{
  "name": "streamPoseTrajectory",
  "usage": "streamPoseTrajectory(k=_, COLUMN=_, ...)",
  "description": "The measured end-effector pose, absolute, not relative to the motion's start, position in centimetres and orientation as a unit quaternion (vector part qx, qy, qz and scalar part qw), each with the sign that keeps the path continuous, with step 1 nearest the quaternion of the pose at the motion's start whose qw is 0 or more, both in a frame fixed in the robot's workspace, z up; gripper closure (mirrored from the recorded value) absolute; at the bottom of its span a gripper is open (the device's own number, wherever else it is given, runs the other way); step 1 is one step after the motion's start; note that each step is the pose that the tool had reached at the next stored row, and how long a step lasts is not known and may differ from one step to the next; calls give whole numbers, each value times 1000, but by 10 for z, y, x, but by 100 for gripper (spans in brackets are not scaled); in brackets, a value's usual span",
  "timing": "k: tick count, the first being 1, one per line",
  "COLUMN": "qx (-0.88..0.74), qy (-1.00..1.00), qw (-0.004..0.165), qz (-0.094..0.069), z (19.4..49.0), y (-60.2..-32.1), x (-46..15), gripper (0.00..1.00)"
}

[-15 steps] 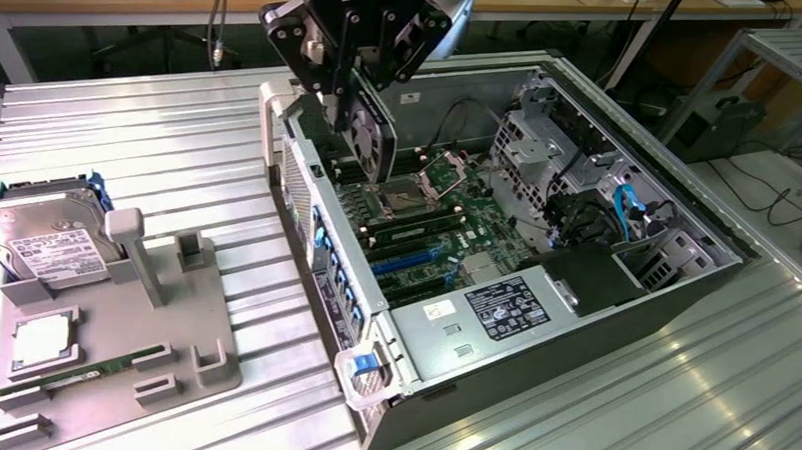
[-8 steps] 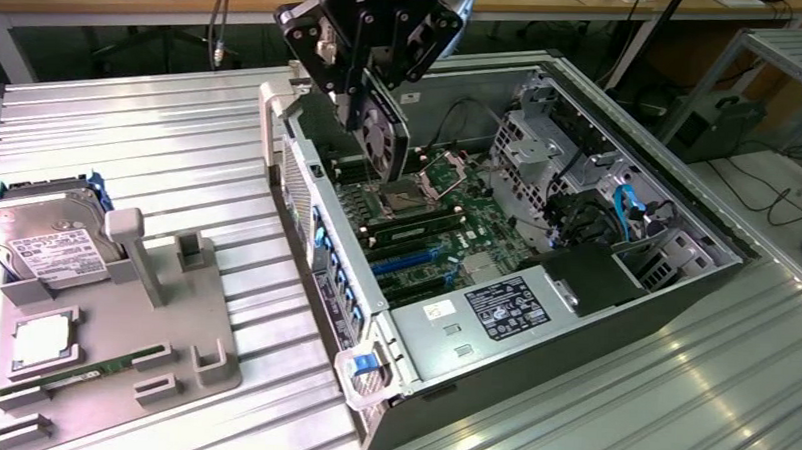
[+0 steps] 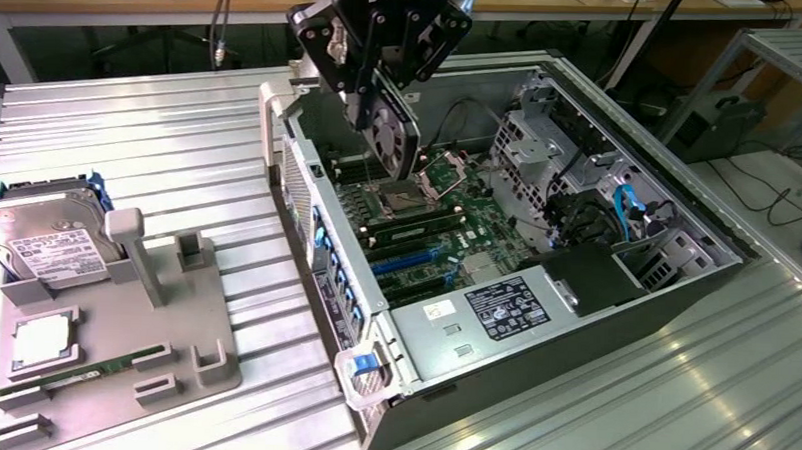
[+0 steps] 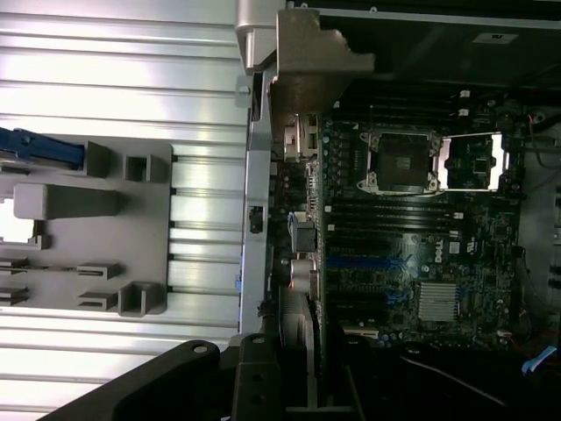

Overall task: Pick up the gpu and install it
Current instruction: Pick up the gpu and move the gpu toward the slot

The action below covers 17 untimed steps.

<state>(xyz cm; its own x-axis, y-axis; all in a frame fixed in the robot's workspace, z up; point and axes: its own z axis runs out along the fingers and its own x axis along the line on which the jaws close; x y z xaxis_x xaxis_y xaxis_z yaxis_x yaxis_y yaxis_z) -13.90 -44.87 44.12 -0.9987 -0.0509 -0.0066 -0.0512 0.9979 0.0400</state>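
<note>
The ribbed silver aluminium tabletop [image 3: 151, 136] carries everything. On it lies a large black-and-silver metal computer case [image 3: 700, 270], its side panel off and the opening facing up. Beside the case, toward the exterior view's left, sits a grey moulded plastic holder [image 3: 171, 317] with a boxy silver hard drive [image 3: 40, 242] standing in it. On the floor of the case lies the green motherboard [image 3: 461, 212], its blue slots bare.

Above the case's open side, near its rear wall, hangs the black two-fingered robot hand [image 3: 376, 102]. Its fingers are clamped on the thin, flat, dark rectangular gpu [image 3: 396, 143]. The card hangs edge-down over the motherboard, clear of it and not seated in any slot. In the wrist view, what looks like its silver metal end bracket [image 4: 311, 61] sits close to the case's rear wall.

The gpu is probably light and stiff, yet fragile. Its smooth faces could slip, and its small parts and contact edge would not stand knocks or twisting. The best hold appears to be across the flat faces near the upper edge, away from the contacts.
</note>
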Motion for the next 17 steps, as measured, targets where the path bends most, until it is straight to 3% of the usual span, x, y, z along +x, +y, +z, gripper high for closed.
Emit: streamPoseTrajectory(k=17, qx=-27, qy=999, qw=3, qz=20, z=441, y=-449, x=-122, gripper=71)
